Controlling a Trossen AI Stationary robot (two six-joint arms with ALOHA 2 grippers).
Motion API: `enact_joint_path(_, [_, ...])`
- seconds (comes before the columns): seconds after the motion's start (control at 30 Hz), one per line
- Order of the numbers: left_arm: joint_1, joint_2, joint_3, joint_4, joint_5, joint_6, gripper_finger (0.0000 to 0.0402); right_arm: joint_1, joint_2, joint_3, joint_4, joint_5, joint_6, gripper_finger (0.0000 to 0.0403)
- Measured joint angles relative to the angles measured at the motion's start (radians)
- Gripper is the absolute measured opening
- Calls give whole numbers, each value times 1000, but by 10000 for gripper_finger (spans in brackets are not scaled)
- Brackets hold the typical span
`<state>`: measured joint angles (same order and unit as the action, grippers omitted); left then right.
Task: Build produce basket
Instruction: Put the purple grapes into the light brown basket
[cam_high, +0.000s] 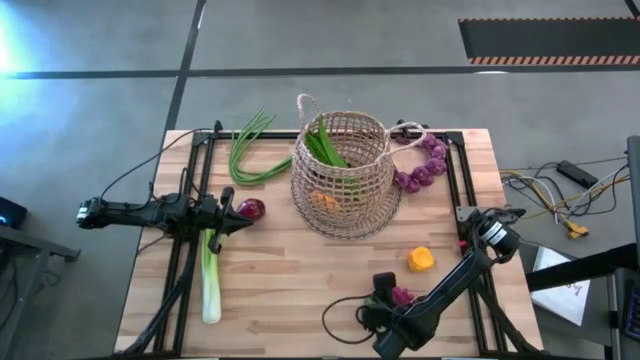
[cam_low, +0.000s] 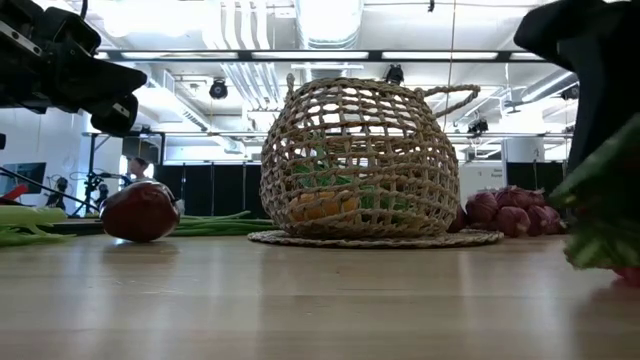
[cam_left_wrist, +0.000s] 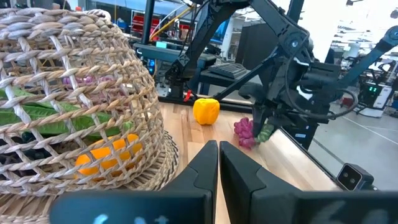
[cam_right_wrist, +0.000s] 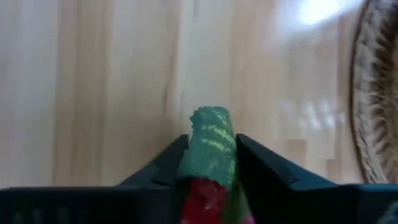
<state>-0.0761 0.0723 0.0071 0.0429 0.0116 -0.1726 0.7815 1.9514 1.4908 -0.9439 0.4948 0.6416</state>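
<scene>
Right end effector grips a small radish bunch at the counter's near edge; left end effector waits clenched by the onion.

High view: the basket (cam_high: 340, 175) stands mid-counter (cam_high: 290, 275) holding green stalks and an orange pepper; the left end effector (cam_high: 232, 212) sits beside the onion (cam_high: 251, 209), above the leek (cam_high: 210, 280). Low view: the basket rests on a woven disc (cam_low: 375, 238). Left wrist view: its fingers (cam_left_wrist: 217, 163) are pressed together. Right wrist view: the right end effector (cam_right_wrist: 211, 152) clamps a leaf-topped radish bunch (cam_right_wrist: 208, 162).
</scene>
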Motion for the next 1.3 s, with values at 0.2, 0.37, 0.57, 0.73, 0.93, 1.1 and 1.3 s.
enact_joint_path(0.2, [0, -1, 0, 1, 0, 0, 0, -2, 1, 49, -134, 12, 54, 20])
enact_joint_path(0.37, [0, -1, 0, 1, 0, 0, 0, -4, -14, 144, -247, 156, 81, 15])
enact_joint_path(0.57, [0, -1, 0, 1, 0, 0, 0, -23, -71, 304, -299, 398, -7, 15])
enact_joint_path(0.73, [0, 0, 0, 0, 0, 0, 0, -70, -103, 473, -299, 585, -240, 14])
enact_joint_path(0.93, [0, -1, 0, 1, 0, 0, 0, -249, -115, 669, -287, 571, -599, 14])
enact_joint_path(1.1, [0, -1, 0, 0, 0, 0, 0, -486, -115, 766, -225, 501, -825, 13])
enact_joint_path(1.3, [0, -1, 0, 1, 0, 0, 0, -790, -115, 793, -133, 348, -919, 13])
